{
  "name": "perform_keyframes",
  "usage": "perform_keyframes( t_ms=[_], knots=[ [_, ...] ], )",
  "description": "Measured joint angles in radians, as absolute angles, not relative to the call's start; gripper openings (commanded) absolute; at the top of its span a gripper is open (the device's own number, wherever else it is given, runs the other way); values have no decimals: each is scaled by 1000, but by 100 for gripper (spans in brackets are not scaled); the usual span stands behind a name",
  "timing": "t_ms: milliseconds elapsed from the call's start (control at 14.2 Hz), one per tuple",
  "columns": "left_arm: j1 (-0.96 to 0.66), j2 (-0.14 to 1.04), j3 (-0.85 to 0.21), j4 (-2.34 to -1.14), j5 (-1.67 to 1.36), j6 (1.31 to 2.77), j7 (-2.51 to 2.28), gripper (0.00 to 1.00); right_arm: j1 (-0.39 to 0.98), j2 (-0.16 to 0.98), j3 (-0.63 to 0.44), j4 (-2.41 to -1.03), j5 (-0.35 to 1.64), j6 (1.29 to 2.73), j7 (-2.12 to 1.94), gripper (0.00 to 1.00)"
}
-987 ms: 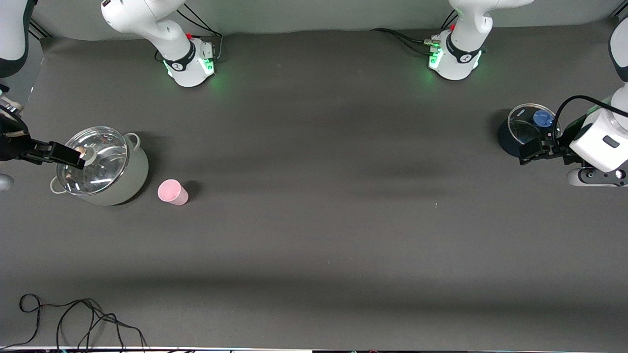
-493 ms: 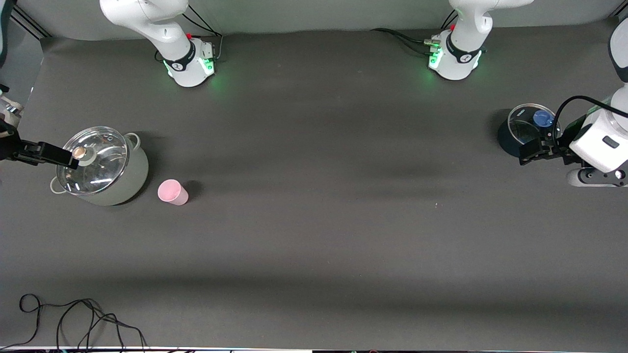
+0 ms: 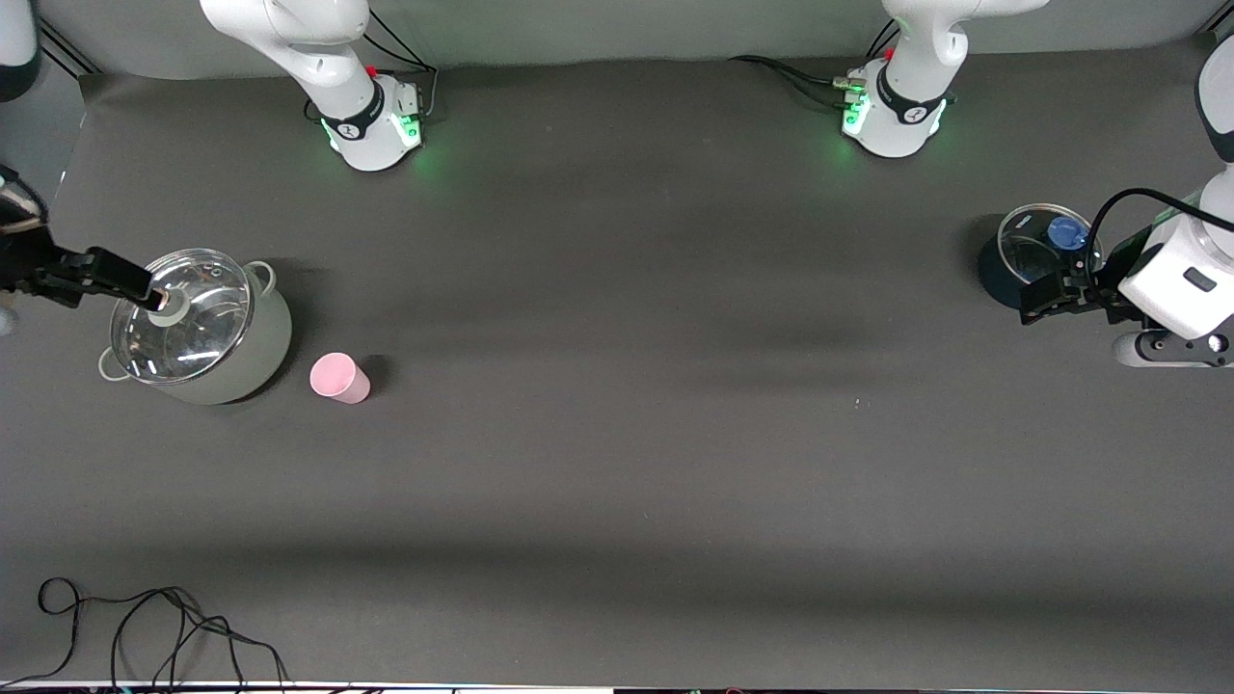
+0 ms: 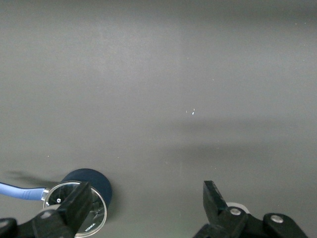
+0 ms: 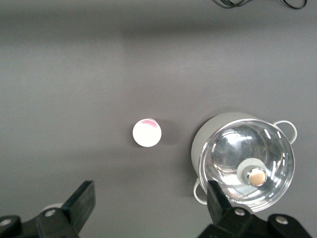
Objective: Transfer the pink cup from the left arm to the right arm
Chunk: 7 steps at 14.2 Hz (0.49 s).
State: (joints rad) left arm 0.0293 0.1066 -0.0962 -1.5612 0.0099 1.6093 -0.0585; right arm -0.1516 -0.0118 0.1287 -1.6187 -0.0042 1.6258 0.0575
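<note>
The pink cup stands upright on the dark table, beside the grey pot and a little nearer to the front camera. It also shows in the right wrist view, apart from the open jaws. My right gripper hangs open and empty over the edge of the pot's glass lid; in its own view one jaw is over the lid's edge. My left gripper is open and empty beside a dark blue pot at the left arm's end; its own view shows bare table between the jaws.
The grey pot with its glass lid and side handles lies close to the cup. The dark blue pot has a glass lid with a blue knob. A loose black cable lies at the table's near edge.
My right gripper has shifted a little over the grey pot's lid, toward the robots' bases. The left arm, the cup and both pots have not moved.
</note>
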Motion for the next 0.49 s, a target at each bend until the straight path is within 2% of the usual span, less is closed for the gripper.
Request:
perform_keyframes(
  t_ms=[282, 493],
  knots=[
    [29, 107, -96, -1561, 10, 1609, -59, 100, -197, -138, 187, -1831, -4, 1762, 58, 100],
    [29, 107, -96, -1561, 10, 1609, -59, 100, -197, -151, 190, -1862, -4, 1816, 58, 100]
  ],
)
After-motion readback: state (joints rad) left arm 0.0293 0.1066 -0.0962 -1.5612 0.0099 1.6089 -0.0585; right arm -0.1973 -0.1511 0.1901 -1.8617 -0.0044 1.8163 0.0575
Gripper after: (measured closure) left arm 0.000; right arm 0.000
